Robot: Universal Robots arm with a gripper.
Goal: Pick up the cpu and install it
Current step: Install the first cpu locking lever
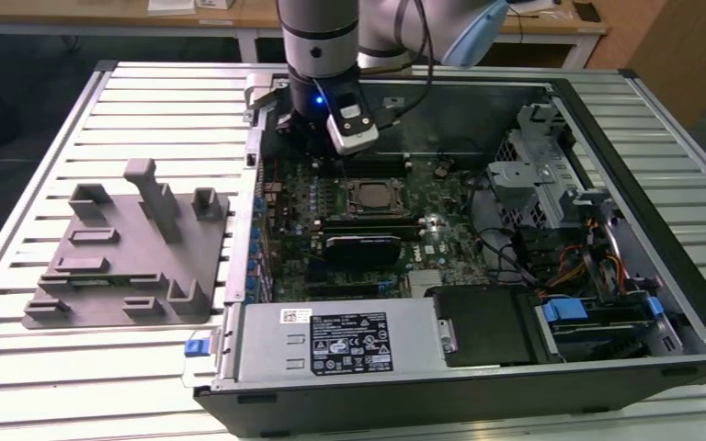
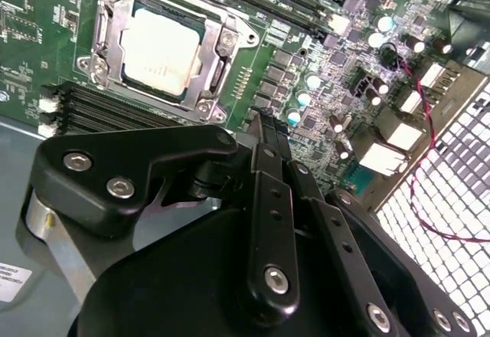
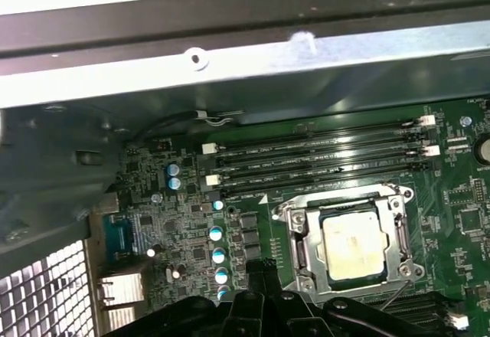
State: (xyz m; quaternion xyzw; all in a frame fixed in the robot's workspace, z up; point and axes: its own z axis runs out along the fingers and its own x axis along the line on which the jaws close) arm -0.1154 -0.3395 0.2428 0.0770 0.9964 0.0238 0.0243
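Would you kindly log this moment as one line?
cpu: lying in socket | gripper: shut, empty, above motherboard beside socket

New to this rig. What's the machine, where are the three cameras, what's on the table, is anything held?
One robot arm with a gripper hangs over an open computer case lying on a slatted table. The exterior view is from a camera off the arm and takes in the whole scene. Both wrist views are from cameras riding on the arm, looking past the gripper at the green motherboard. The cpu, a silver square, sits inside the socket's metal frame on that board, apart from the gripper. A grey holder tray stands beside the case, at the exterior view's left. The gripper's fingers are together and hold nothing.
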